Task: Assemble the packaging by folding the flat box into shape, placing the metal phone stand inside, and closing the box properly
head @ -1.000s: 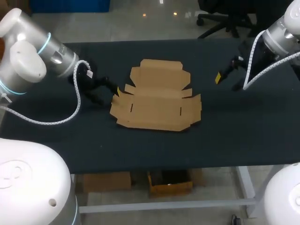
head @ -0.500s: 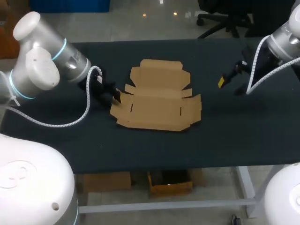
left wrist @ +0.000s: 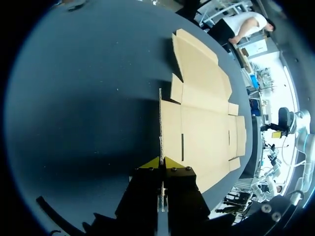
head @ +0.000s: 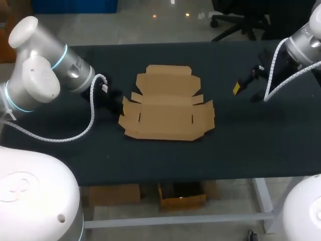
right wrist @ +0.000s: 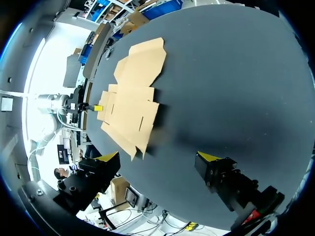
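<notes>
The flat brown cardboard box (head: pixel 168 103) lies unfolded in the middle of the black table (head: pixel 251 140). My left gripper (head: pixel 119 103) is at the box's left edge, shut on the left side flap. In the left wrist view that flap (left wrist: pixel 160 118) stands edge-on, pinched between the yellow tips of my left gripper (left wrist: pixel 161 164), and the rest of the box (left wrist: pixel 204 123) spreads out ahead. My right gripper (head: pixel 235 88) hangs open above the table, right of the box. In the right wrist view my right gripper (right wrist: pixel 157 157) is empty, with the box (right wrist: pixel 130 96) well ahead. What looks like the phone stand shows at the table's far left edge.
The dark tabletop (right wrist: pixel 236 88) is bare around the box. The left arm's white cable (head: pixel 60 135) loops down over the table's left part.
My left gripper moved in to the box's left flap and shut on it; the flap now stands up and the box shifted slightly. The right gripper drifted a little to the right.
</notes>
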`<state>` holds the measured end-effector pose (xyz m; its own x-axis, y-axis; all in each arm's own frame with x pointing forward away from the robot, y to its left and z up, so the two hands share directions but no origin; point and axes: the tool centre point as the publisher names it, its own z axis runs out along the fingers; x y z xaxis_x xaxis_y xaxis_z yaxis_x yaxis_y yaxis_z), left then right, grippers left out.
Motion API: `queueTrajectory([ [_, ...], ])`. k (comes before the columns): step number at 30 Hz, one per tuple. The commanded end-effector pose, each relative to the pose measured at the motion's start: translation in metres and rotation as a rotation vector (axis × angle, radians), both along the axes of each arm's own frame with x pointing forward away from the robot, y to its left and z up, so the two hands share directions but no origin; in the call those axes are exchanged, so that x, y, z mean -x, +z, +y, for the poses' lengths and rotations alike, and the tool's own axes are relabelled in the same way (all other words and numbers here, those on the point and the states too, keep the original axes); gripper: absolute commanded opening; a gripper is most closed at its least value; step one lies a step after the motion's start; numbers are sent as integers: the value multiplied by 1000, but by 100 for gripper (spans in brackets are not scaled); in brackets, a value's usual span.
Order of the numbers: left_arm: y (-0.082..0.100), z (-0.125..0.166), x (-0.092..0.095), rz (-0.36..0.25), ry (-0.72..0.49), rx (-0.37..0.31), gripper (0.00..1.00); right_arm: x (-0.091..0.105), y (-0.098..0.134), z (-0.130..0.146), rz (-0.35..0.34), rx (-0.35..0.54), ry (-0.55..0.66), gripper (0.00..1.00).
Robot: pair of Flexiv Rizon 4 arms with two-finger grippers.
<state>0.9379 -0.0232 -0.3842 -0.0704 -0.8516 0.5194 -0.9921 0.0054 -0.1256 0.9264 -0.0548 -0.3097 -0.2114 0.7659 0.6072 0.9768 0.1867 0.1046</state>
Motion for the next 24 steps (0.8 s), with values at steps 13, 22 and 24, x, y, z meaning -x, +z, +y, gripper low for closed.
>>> queueTrajectory([
  [13,2,-10,31,15,-12,61,0,10,1,-6,-8,-14,4,100],
  [22,1,-17,49,10,6,95,0,15,-1,-10,-12,-24,5,100],
  [24,1,-19,52,7,7,96,0,16,-1,-11,-13,-26,7,100],
])
